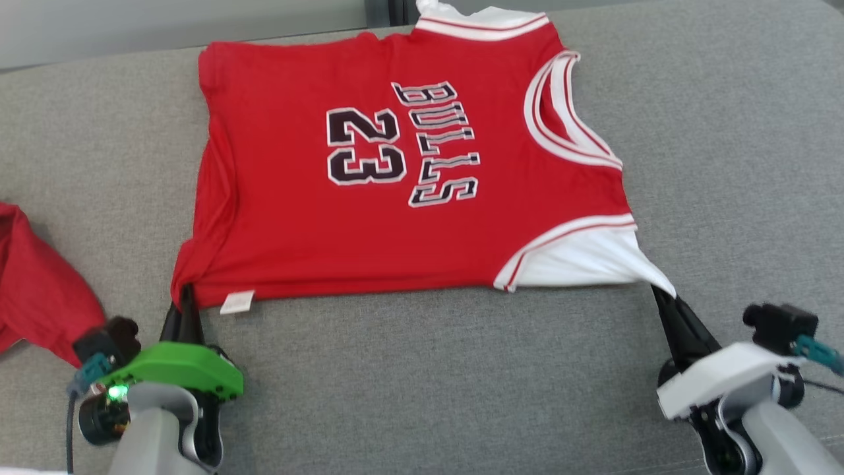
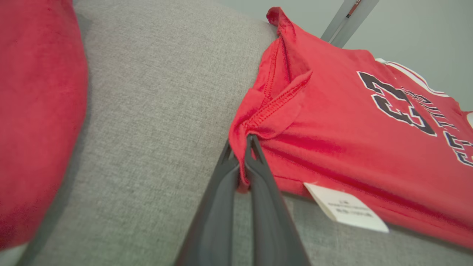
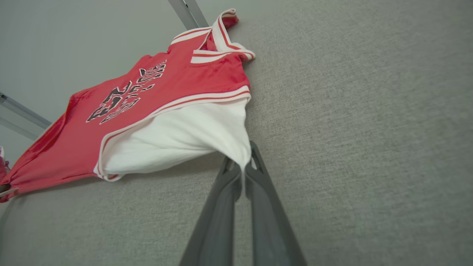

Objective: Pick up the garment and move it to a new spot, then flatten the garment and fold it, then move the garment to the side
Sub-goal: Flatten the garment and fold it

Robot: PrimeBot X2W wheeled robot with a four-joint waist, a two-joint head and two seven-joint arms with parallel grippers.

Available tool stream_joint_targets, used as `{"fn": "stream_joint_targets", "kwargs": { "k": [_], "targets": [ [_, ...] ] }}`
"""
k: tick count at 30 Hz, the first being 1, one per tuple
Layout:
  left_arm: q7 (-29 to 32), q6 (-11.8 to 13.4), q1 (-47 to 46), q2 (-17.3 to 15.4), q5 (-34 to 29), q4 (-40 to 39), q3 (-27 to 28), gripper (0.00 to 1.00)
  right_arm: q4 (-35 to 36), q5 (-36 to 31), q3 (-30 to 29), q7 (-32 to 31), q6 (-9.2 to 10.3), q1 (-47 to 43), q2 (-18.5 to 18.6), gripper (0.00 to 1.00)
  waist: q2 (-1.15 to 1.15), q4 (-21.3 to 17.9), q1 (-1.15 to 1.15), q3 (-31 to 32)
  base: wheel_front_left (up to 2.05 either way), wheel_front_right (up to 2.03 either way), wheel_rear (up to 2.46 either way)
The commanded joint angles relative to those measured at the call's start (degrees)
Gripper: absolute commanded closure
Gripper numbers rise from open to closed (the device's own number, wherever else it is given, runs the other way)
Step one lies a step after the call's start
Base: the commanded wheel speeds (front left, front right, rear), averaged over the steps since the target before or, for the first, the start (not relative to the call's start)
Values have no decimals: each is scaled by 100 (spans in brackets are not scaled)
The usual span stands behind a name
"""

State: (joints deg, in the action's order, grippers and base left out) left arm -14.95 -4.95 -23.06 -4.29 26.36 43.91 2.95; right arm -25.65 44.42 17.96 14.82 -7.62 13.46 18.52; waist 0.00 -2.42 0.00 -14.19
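The garment (image 1: 395, 198) is a red jersey with short white sleeves and white trim, lettered BULLS and 23, spread flat on the grey cloth surface (image 1: 461, 369), neck end to the right. My left gripper (image 1: 186, 297) is shut on its near hem corner (image 2: 245, 147), beside a white care label (image 2: 345, 212). At the near shoulder, my right gripper (image 1: 659, 290) is shut on the white cloth (image 3: 207, 136), which is pulled taut into a point. In the left wrist view the left gripper (image 2: 245, 147) pinches red fabric; in the right wrist view the right gripper (image 3: 242, 166) pinches white fabric.
Another red cloth (image 1: 33, 284) lies bunched at the left edge, close to my left wrist, and it also fills the left side (image 2: 33, 111) of the left wrist view. A pale wall (image 1: 165, 26) rises behind the surface's far edge.
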Motion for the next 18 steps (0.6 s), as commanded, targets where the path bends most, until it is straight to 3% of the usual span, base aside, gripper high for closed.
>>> {"fn": "stream_joint_targets", "kwargs": {
  "k": [1,8,13,18],
  "targets": [
    [-34,93,349,-62,-25,-202,70,100,222,-67,-213,52,23,-402,60,100,0,-13,0,282,0,0,0],
    [494,505,1851,-3,-26,-1787,11,100,1506,-548,-758,-558,23,-1910,-3,100,0,-21,0,578,0,0,0],
    [1273,958,2793,25,-27,-3397,-72,100,2489,-911,-1405,-1181,22,-2646,-382,100,0,16,0,635,0,0,0],
    [1919,1188,3174,3,-107,-4401,-251,100,3018,-1171,-1726,-1697,18,-2825,-767,100,0,29,0,599,0,0,0]
  ]
}}
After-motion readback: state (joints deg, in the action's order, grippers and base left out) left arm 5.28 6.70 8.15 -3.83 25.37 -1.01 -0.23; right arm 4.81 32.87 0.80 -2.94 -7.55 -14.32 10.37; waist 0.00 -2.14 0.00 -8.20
